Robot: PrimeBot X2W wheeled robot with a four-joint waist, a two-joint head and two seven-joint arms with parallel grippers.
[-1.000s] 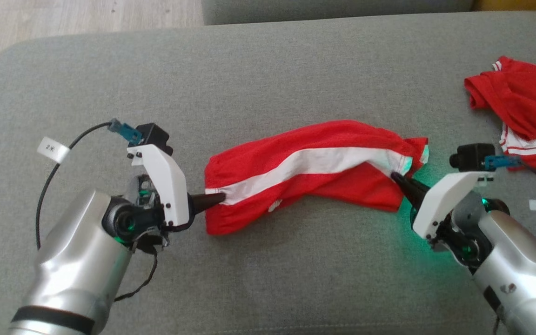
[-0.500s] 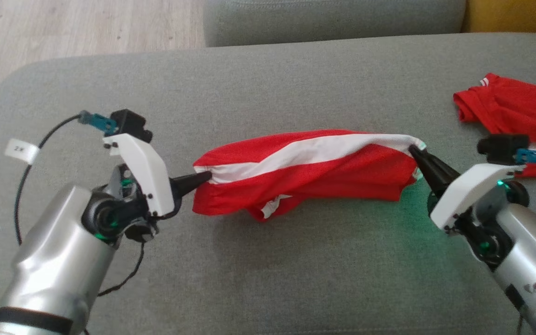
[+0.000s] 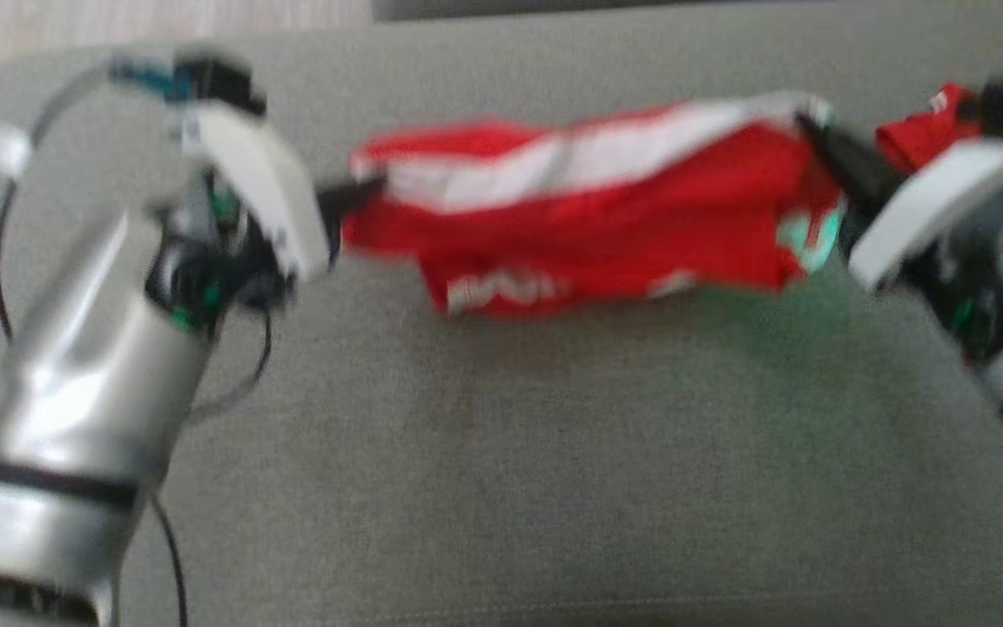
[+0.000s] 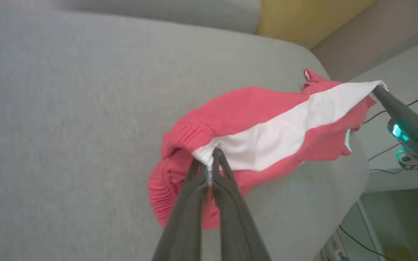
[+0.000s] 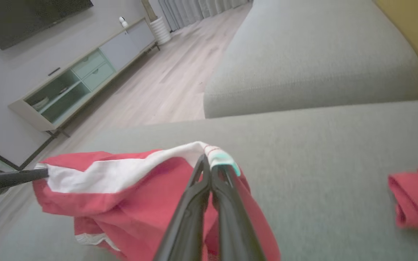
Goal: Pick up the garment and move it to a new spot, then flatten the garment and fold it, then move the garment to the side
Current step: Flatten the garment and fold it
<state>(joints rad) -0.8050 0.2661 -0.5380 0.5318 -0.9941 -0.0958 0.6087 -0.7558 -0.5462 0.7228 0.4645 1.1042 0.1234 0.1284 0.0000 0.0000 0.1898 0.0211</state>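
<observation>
Overall, the head view is motion-blurred and fine detail is lost. The grey sofa cushion [image 3: 501, 453] is coarse woven upholstery with rounded edges. Over it the garment [image 3: 606, 218], red knit with a broad white stripe and a ribbed waistband, hangs stretched, its lower folds sagging. A second red cloth [image 5: 416, 195] is cut off at the frame edge. The left gripper [image 4: 210, 165] is clamped tight on the waistband end and the right gripper [image 5: 212, 163] on the opposite striped corner.
</observation>
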